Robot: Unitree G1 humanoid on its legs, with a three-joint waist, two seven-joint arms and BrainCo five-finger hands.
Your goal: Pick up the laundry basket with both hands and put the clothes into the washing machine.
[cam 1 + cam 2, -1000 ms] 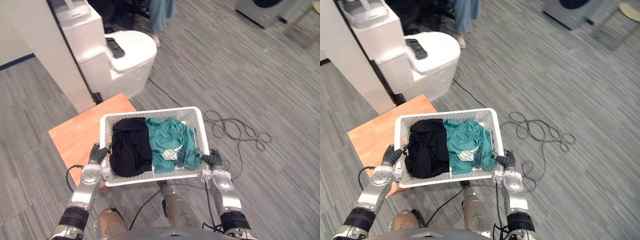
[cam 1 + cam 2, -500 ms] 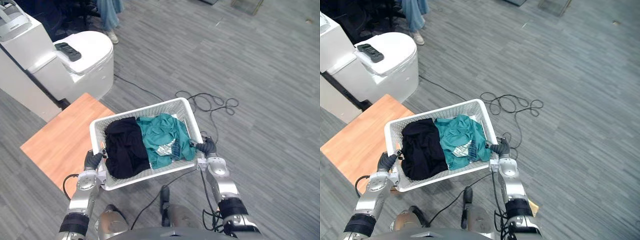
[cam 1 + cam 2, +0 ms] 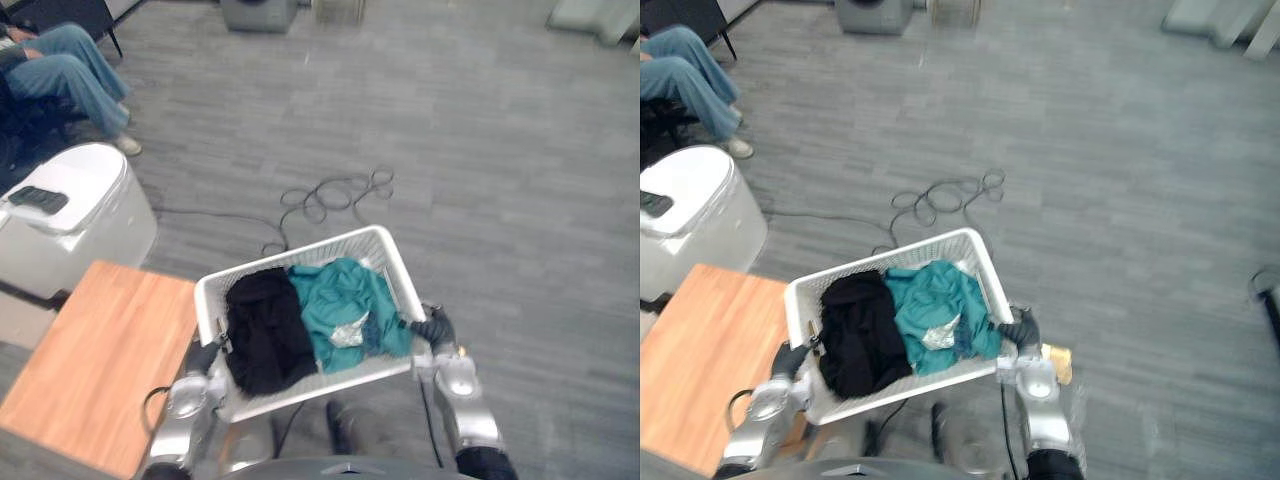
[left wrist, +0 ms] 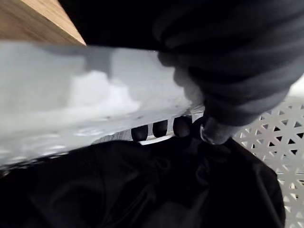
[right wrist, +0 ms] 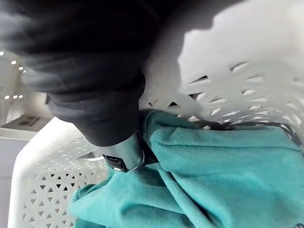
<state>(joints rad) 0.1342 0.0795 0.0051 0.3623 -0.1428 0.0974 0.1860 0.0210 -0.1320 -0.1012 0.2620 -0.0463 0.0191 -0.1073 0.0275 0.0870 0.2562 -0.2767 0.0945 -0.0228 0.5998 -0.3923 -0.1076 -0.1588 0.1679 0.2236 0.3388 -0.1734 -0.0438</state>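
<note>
The view has swung round since a second ago, and the wooden surface [image 3: 95, 360] now lies to the left of the laundry basket [image 3: 290, 257]. The basket hangs mostly over bare grey floor [image 3: 500, 200], with only its left far corner by the surface's right edge. The left hand [image 3: 203, 355] and right hand [image 3: 435, 328] stay curled tight on its two short ends. A black garment [image 3: 262, 330] and a teal garment [image 3: 345, 305] lie inside, side by side. Ahead and right the floor is open. A white rounded unit [image 3: 70, 225] and a seated person's legs [image 3: 70, 70] stand far left, and a grey appliance [image 3: 258, 12] is at the far end.
</note>
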